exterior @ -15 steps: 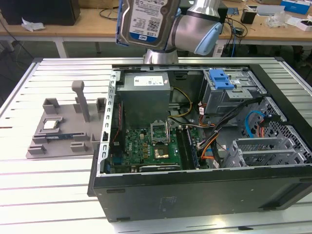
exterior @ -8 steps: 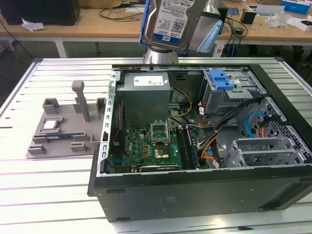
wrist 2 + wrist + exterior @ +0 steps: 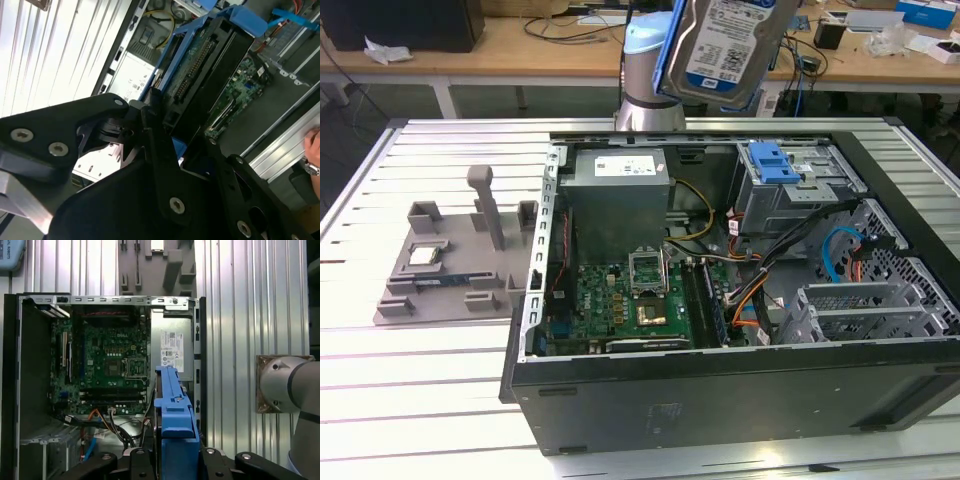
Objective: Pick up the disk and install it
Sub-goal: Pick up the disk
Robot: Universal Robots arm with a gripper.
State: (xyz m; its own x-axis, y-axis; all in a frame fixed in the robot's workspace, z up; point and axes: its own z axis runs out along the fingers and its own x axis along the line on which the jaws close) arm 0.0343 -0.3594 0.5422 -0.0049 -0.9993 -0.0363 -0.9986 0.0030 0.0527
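The disk [image 3: 725, 50], a silver drive with a white-and-blue label and blue side rails, hangs tilted high above the back of the open computer case [image 3: 720, 400] in the exterior view. In the second wrist view my gripper [image 3: 175, 130] is shut on the disk [image 3: 210, 65], its black fingers [image 3: 150, 107] pressed against the sides of the blue frame. In the first wrist view the disk [image 3: 172, 405] is seen edge-on between the gripper [image 3: 175, 462] fingers, over the case near the power supply [image 3: 172, 352].
Inside the case are a green motherboard [image 3: 630, 300], a grey drive cage with a blue caddy [image 3: 775, 165] on top, and loose cables. A grey fixture [image 3: 450, 270] with a small chip lies at the exterior view's left. A person's hand [image 3: 312, 150] rests by the case.
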